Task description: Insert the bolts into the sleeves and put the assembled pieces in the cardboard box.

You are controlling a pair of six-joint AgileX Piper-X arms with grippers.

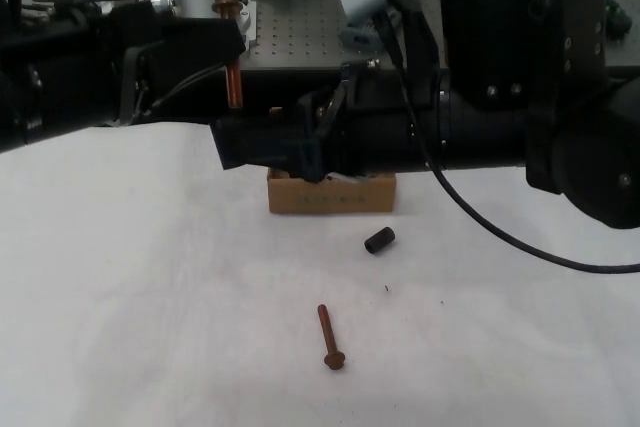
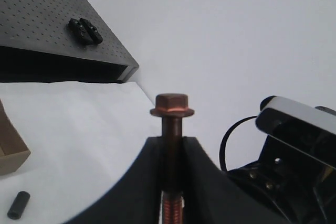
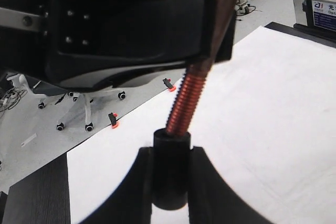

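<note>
My left gripper point(image 2: 172, 145) is shut on a copper bolt point(image 2: 172, 109), its hex head standing clear of the fingers. My right gripper point(image 3: 170, 153) is shut on a black sleeve point(image 3: 170, 169). The bolt's threaded end point(image 3: 184, 103) meets the sleeve's mouth at a slant, and how deep it sits I cannot tell. In the high view the held bolt point(image 1: 234, 84) hangs above the right gripper point(image 1: 235, 142), behind and to the left of the cardboard box point(image 1: 330, 194). A second black sleeve point(image 1: 379, 241) and a second bolt point(image 1: 328, 337) lie on the white sheet in front of the box.
The right arm point(image 1: 500, 117) crosses the bench above the box and hides most of its opening. A grey perforated board point(image 1: 300, 27) with clutter stands at the back. The white sheet point(image 1: 130, 297) covers the bench.
</note>
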